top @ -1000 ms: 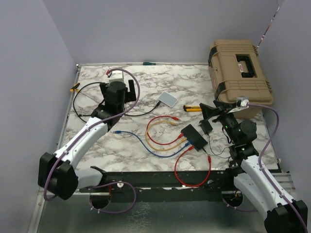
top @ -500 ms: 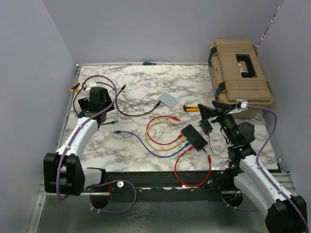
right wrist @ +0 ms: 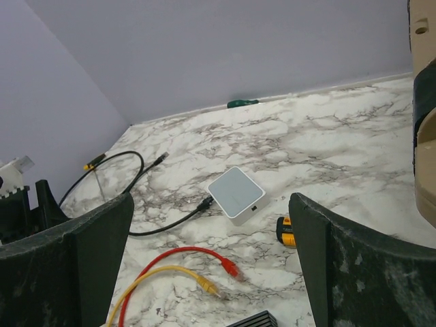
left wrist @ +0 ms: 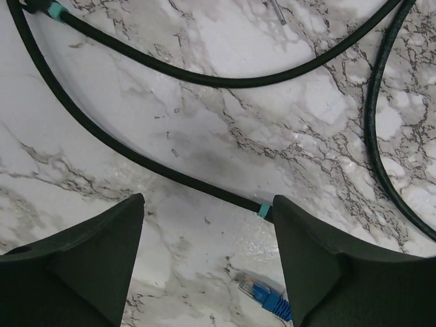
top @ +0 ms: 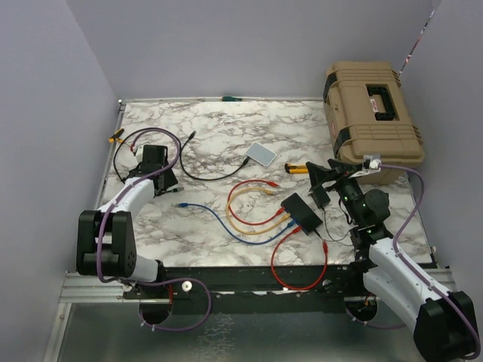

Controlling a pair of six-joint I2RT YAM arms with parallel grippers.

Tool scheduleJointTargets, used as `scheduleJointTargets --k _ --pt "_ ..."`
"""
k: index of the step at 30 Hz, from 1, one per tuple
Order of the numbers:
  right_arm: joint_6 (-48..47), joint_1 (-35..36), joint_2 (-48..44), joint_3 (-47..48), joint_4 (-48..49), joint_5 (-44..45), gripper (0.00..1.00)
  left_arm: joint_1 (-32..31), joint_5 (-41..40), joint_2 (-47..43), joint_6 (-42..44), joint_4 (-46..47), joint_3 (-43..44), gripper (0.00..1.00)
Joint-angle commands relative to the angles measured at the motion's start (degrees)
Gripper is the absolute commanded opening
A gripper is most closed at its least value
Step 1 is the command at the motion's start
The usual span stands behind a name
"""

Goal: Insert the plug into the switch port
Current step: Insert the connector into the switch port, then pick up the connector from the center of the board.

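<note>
Marble table (top: 226, 128) meets lilac walls (top: 226, 45); left gripper (left wrist: 208, 201) and right gripper (right wrist: 211, 197) gape empty.

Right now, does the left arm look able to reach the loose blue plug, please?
Probably yes: the left gripper hangs open over the table, the blue plug lies uncovered just below it, and only a black cable runs close by.

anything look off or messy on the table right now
Nothing spilled or broken. The flat black switch box lies diagonal to the marble table's edges, and a red cable beside it loops out past the near edge. The blue cable's plug lies loose, unplugged.
</note>
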Motion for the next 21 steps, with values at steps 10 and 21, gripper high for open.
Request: scheduleJointTargets --k 10,21 --pt "-1.02 0.37 1.31 -1.27 3.1 2.46 1.0 -0.06 10.49 8.07 -3.38 1.9 -0.64 0.66" --pt "-1.1 0.33 1.55 -1.54 3.45 2.88 1.0 -1.15 11.48 10.26 -3.37 1.79 -0.78 0.47"
